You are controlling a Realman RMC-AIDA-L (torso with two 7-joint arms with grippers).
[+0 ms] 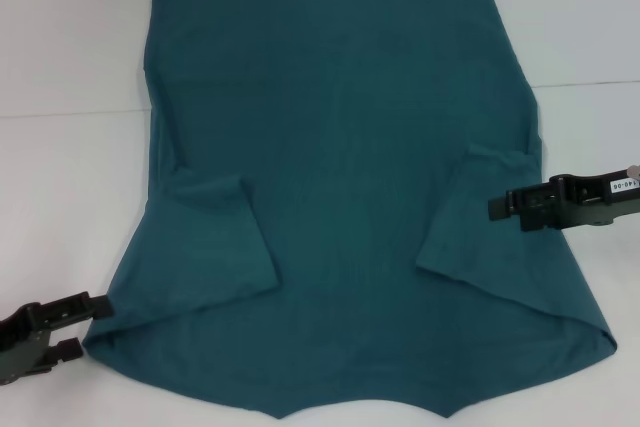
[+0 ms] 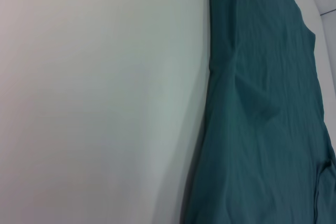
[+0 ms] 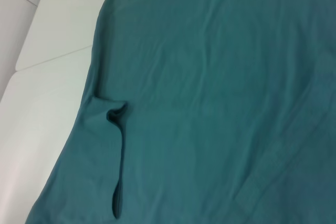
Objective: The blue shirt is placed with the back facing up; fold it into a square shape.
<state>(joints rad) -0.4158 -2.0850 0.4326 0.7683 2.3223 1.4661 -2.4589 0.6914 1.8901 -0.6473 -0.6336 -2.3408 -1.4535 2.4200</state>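
The blue shirt [image 1: 340,147] lies flat on the white table [image 1: 70,67], plain side up, with both short sleeves folded inward onto the body. My left gripper [image 1: 82,327] is at the shirt's near-left corner, open, its upper fingertip [image 1: 98,305] at the cloth's edge with nothing held. My right gripper [image 1: 505,211] reaches in over the shirt's right edge, above the folded right sleeve [image 1: 470,217]. The left wrist view shows the blue shirt's edge [image 2: 257,108] against bare table. In the right wrist view the folded sleeve [image 3: 100,156] lies flat on the blue shirt [image 3: 220,93].
A seam [image 1: 70,113] runs across the white table behind the shirt's middle. Bare table surface [image 2: 94,98] lies to the left of the shirt and along the far edge.
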